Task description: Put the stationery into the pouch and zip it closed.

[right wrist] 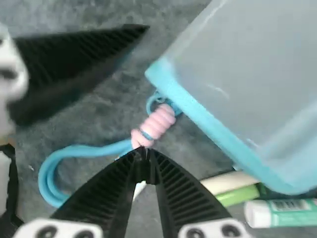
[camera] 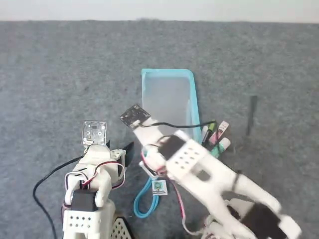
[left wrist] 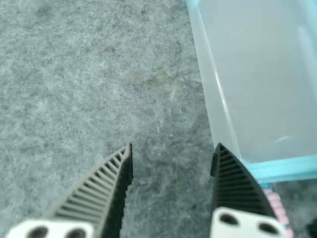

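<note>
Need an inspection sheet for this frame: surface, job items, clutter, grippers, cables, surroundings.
Surface: grey carpet-like mat.
Job's things: translucent teal-edged pouch lying flat; pens beside its near corner; teal strap looped on the mat.
Clutter: thin dark object, apart from the pouch.
Grippers: left gripper fingers open over the mat beside the pouch; right gripper fingers shut at the pink zip pull.
Cables: black cable by the left arm.
Surroundings: pale wall strip.

Grey felt-like table covering [camera: 60,69], coarse mottled nap, spanning the whole work area, pale plain wall strip [camera: 159,10] along its far edge, straight seam between the two.
</note>
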`<move>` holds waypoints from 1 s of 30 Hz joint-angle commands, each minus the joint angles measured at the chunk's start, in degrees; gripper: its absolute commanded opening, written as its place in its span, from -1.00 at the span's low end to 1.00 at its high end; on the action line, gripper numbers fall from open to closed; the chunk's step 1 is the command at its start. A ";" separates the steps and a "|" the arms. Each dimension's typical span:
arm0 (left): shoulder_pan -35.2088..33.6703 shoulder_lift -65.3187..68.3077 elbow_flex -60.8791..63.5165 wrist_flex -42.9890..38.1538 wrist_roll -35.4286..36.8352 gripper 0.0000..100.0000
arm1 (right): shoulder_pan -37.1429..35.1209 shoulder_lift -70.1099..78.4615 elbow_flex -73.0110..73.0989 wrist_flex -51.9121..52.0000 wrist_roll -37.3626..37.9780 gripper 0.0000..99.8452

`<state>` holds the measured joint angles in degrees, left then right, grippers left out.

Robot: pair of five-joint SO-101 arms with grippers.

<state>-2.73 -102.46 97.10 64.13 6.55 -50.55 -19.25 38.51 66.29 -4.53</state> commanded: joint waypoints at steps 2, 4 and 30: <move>0.35 0.53 -0.40 0.18 0.79 -0.51 | -1.27 5.14 -5.10 -3.12 -4.75 -0.98; 0.35 0.53 -0.40 0.18 0.79 -0.51 | -1.27 4.70 -5.10 -3.21 -6.42 -0.98; 0.26 0.53 -0.40 0.18 0.88 -0.51 | -4.70 4.62 0.79 -9.27 -20.40 -0.51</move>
<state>-2.73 -102.46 97.10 64.13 6.55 -54.86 -13.89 39.12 58.20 -23.69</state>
